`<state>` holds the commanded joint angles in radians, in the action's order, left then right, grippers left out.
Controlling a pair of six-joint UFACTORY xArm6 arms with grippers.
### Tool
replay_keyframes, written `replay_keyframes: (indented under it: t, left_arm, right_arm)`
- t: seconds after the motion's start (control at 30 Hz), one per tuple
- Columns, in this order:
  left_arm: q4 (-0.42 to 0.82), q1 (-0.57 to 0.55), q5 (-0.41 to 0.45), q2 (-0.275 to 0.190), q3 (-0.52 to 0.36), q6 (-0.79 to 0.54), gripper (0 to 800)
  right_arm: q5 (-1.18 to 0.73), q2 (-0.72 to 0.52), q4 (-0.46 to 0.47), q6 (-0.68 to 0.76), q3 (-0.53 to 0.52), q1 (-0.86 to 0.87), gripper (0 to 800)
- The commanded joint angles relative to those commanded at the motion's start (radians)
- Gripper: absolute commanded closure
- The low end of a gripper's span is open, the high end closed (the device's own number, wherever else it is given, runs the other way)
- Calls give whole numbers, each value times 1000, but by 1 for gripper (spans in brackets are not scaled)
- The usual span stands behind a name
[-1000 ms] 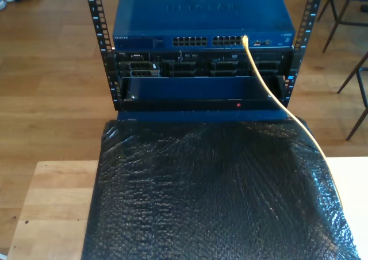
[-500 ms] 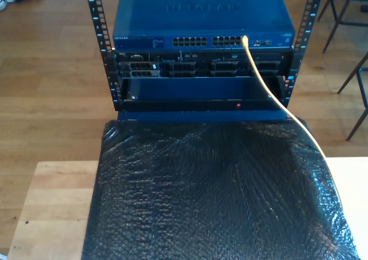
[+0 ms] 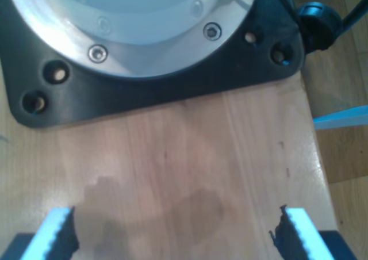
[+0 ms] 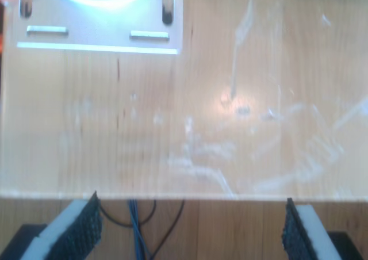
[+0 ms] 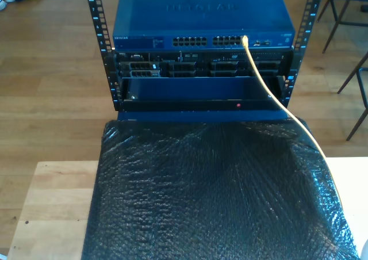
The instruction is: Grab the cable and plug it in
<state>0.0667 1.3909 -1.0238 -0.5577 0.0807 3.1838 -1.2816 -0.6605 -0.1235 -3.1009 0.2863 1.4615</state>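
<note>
In the exterior view the cable (image 5: 270, 90) sits plugged into a port of the blue switch (image 5: 201, 18) and trails over the black sheet (image 5: 213, 197), while each wrist view shows my first gripper (image 3: 172, 234) and my second gripper (image 4: 192, 228) spread wide, empty, above bare wooden tabletop (image 3: 190, 156).

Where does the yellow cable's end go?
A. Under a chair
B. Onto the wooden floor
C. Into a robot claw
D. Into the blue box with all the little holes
D: in the exterior view the yellow cable runs up from the black sheet and its end sits in a port on the blue box.
</note>
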Motion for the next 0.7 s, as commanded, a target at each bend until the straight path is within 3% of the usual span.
replay_keyframes:
  t: [0.7]
  left_arm:
    - [0,0,0,0,0,0,0]
  right_arm:
    - [298,-29,3,-43,-233,2,1]
